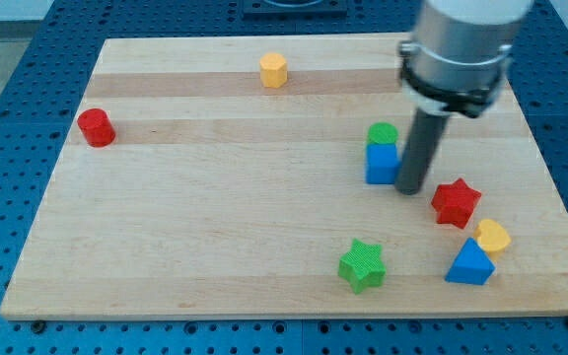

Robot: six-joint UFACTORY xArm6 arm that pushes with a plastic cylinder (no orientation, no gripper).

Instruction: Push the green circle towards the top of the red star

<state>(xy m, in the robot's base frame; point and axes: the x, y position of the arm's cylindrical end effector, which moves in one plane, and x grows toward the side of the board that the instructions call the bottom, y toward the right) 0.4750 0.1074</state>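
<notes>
The green circle (383,133) sits right of the board's middle, touching the top of a blue cube (382,163). The red star (456,202) lies lower and to the right of them. My tip (410,189) rests on the board just right of the blue cube, between it and the red star, and below-right of the green circle. It seems to touch the cube's right side.
A green star (363,264) lies near the bottom edge. A blue triangle (469,263) and a yellow heart (493,237) sit at the lower right. A yellow hexagon (274,71) is near the top edge, a red cylinder (96,127) at the left.
</notes>
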